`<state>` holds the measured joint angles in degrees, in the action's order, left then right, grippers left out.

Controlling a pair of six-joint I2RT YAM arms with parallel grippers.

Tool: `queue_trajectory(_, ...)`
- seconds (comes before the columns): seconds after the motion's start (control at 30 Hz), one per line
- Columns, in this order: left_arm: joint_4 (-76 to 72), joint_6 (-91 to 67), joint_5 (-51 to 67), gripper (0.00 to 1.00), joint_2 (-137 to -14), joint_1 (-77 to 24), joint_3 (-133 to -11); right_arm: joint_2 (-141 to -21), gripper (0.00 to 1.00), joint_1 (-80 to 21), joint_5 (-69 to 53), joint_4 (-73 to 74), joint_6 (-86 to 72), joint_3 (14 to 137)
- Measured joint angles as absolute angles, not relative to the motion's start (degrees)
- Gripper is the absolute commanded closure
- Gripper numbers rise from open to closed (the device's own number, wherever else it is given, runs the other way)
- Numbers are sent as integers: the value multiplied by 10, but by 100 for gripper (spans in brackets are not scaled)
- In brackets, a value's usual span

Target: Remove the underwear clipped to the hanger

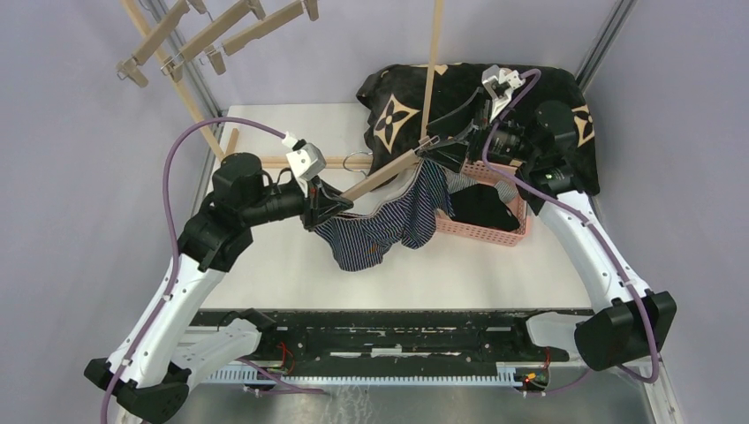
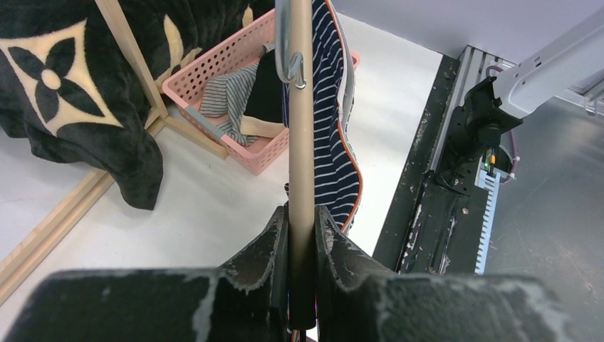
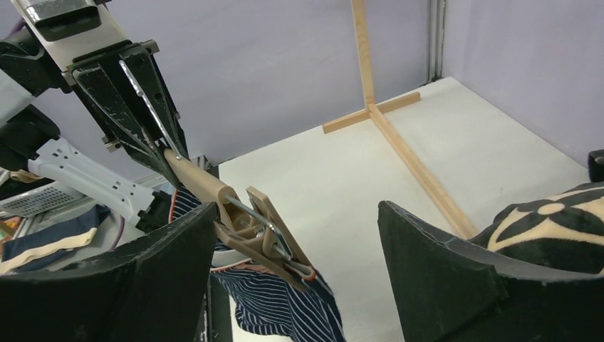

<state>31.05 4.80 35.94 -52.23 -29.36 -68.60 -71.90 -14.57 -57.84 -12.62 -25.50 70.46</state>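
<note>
My left gripper (image 1: 323,208) is shut on the near end of a wooden clip hanger (image 1: 384,172); the bar runs between its fingers in the left wrist view (image 2: 301,214). Dark navy striped boxers (image 1: 389,225) hang from the hanger's far clip (image 3: 267,228). My right gripper (image 1: 439,146) is open and its jaws straddle that clip (image 3: 295,214), the clip close to the left finger. Grey-white striped boxers (image 2: 224,96) and black boxers with a beige waistband (image 2: 265,92) lie in the pink basket (image 1: 487,231).
A black flower-patterned blanket (image 1: 397,102) drapes behind the basket. A wooden rack post (image 1: 431,62) rises in front of the blanket, with its base bars (image 3: 406,153) on the table. Several empty clip hangers (image 1: 212,35) hang at the upper left.
</note>
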Motion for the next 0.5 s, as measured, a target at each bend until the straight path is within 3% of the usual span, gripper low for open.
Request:
queue_trajectory(0.07,309,48,359,97,-526,-294,-686,-726,18,-146,-585,-138,-270,704)
queue_trajectory(0.13,303,42,359,97,-529,-294,-684,-732,29,-146,-589,-157,-287,704)
queue_trajectory(0.4,298,30,346,97,-532,-294,-680,-750,98,-147,-610,-232,-349,697)
queue_trajectory(0.5,298,28,346,97,-531,-294,-680,-750,99,-144,-612,-236,-357,697)
